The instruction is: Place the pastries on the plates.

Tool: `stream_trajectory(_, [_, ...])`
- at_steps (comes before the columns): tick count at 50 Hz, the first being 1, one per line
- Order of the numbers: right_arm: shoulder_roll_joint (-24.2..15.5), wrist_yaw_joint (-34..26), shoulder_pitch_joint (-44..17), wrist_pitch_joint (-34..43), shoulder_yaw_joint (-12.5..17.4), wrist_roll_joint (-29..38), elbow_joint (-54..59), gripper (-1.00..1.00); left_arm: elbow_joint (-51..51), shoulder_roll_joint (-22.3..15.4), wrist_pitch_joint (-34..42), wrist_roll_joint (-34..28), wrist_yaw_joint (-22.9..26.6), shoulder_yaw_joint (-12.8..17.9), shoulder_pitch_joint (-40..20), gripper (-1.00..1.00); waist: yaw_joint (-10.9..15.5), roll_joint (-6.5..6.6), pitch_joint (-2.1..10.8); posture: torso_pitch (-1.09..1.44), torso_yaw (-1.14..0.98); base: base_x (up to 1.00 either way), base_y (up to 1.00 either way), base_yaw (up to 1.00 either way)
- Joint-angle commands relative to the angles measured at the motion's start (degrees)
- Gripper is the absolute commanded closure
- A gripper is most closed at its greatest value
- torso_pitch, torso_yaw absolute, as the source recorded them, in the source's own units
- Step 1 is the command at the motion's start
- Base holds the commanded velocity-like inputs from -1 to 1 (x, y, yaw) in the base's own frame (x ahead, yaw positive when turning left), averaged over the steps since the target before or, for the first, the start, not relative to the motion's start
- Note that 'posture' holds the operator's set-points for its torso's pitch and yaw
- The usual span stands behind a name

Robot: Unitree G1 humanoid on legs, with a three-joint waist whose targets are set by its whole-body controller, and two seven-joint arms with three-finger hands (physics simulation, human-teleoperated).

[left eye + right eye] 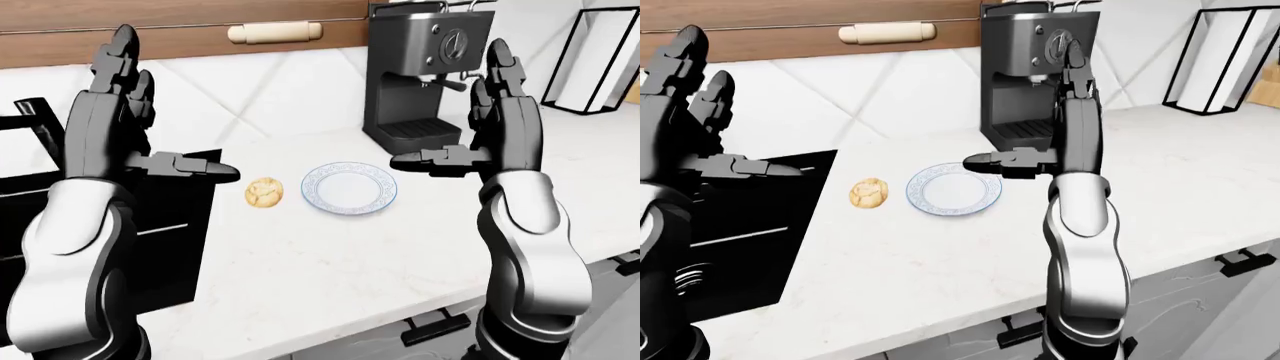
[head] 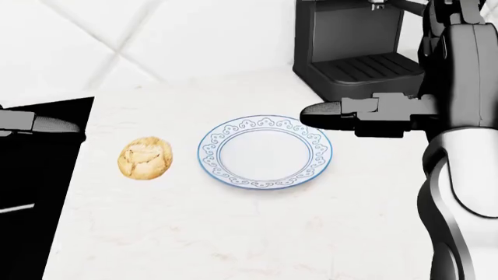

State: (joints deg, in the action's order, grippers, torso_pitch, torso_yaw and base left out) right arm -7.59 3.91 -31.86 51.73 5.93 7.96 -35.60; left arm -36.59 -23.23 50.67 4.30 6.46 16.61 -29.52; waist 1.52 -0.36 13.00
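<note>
A round golden pastry (image 2: pixel 145 157) lies on the white counter, just left of a white plate with a blue patterned rim (image 2: pixel 264 126). The plate holds nothing. My left hand (image 1: pixel 125 112) is raised above the counter's left side, fingers spread open and empty. My right hand (image 1: pixel 490 112) is raised to the right of the plate, open and empty, its thumb (image 2: pixel 342 111) pointing left over the plate's upper right rim. Neither hand touches the pastry or the plate.
A black stove (image 1: pixel 150 240) fills the counter's left side. A dark espresso machine (image 1: pixel 425 75) stands at the wall above the plate. A black wire rack (image 1: pixel 600 60) stands at the far right. A rolling pin (image 1: pixel 275 32) lies on the wooden shelf above.
</note>
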Motion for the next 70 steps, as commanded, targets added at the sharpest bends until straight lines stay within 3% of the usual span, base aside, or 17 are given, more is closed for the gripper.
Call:
stream_trajectory(1, [-0.25,-0.62,-2.18,-1.44,-1.56,-0.17,-1.82,-1.00,-1.44,-0.77,-1.60,-1.08,-0.81,2.11,-1.86,-1.00,-0.35,-0.09,1.41,-0.40,0.00,0.00,0.00,0.00])
stream_trajectory(3, [0.18,-0.43,-2.11,-1.47,-0.98,-0.63,-2.13,-1.00,-1.44,-0.69,-1.56,-1.18,-0.82,2.17,-1.83,-1.00,-0.08,2.03,2.35,-0.40,0.00,0.00,0.00,0.00])
stream_trajectory(4, [-0.14,-0.59,-1.94,-1.47,-1.26,-0.43,-2.10,-1.00,-1.50,-0.68,-1.57,-1.27,-0.78,2.04,-1.81,-1.00,-0.22,0.84,2.86,-0.40,0.00,0.00,0.00,0.00])
stream_trajectory(9, [0.11,-0.72,-1.34,-1.93,-0.97,-0.45,-2.43,-1.00,-1.35,-0.62,-1.34,-1.46,-0.69,1.99,-2.19,-1.00,0.43,0.45,4.10,-0.40,0.00,0.00,0.00,0.00])
stream_trajectory(10, [1.03,0.34,-1.38,-1.52,0.00,-1.12,-2.42,-1.00,-1.34,-0.68,-1.24,-1.48,-0.67,1.89,-2.35,-1.00,0.48,0.27,4.14,-0.40,0.00,0.00,0.00,0.00])
stream_trajectory(18, [-0.40,0.14,-0.55,-2.53,-0.63,-1.47,-2.79,-1.00,-0.04,-2.54,0.58,-1.48,0.01,1.14,-6.24,-1.00,0.70,-0.25,4.01,-0.40,0.00,0.00,0.00,0.00])
stream_trajectory(30, [-0.31,0.70,0.06,-4.71,-0.27,-2.15,-1.26,-1.00,12.42,-5.70,-2.81,-3.75,3.05,-2.66,-18.46,-1.00,0.26,-0.19,3.40,-0.40,0.00,0.00,0.00,0.00])
stream_trajectory(42, [-0.25,0.75,0.64,-4.28,-0.49,-1.54,-2.31,-1.00,38.17,-6.59,-17.84,-6.87,7.20,-5.51,-33.71,-1.00,-0.06,-0.39,3.26,-0.40,0.00,0.00,0.00,0.00])
stream_trajectory(49, [-0.49,0.53,0.80,-3.83,-0.14,-1.45,-3.07,-1.00,71.60,-4.65,-37.90,-8.38,6.43,-7.68,-45.65,-1.00,0.25,-0.78,3.57,-0.40,0.00,0.00,0.00,0.00])
stream_trajectory(55, [-0.59,0.64,0.20,-3.14,0.13,-1.60,-3.27,-1.00,96.47,-3.30,-49.96,-11.15,4.77,-9.17,-55.11,-1.00,0.29,-1.04,3.81,-0.40,0.00,0.00,0.00,0.00])
stream_trajectory(58, [-0.78,0.73,-0.34,-2.49,0.24,-1.69,-3.40,-1.00,102.57,-2.12,-51.88,-11.71,4.92,-9.05,-57.20,-1.00,0.14,-1.12,3.83,-0.40,0.00,0.00,0.00,0.00])
stream_trajectory(61, [-1.15,0.85,-1.07,-1.87,0.84,-1.92,-3.54,-1.00,105.55,-0.22,-49.38,-8.23,6.82,-6.81,-58.06,-1.00,0.08,-1.17,3.88,-0.40,0.00,0.00,0.00,0.00])
stream_trajectory(63, [-0.64,2.12,-2.39,-0.10,2.92,-2.72,-4.02,-1.00,107.15,0.43,-49.57,-8.90,6.76,-7.77,-57.84,-1.00,0.08,-1.16,3.92,-0.40,0.00,0.00,0.00,0.00])
stream_trajectory(66, [-2.18,2.62,-3.55,2.49,3.65,-3.56,-5.62,-1.00,108.71,1.22,-50.26,-10.48,6.33,-8.67,-57.93,-1.00,0.07,-1.19,3.99,-0.40,0.00,0.00,0.00,0.00])
stream_trajectory(70, [-4.70,2.77,-4.92,5.82,4.79,-4.28,-8.22,-1.00,110.02,2.21,-51.52,-10.75,5.96,-7.76,-57.90,-1.00,0.00,-1.36,3.87,-0.40,0.00,0.00,0.00,0.00])
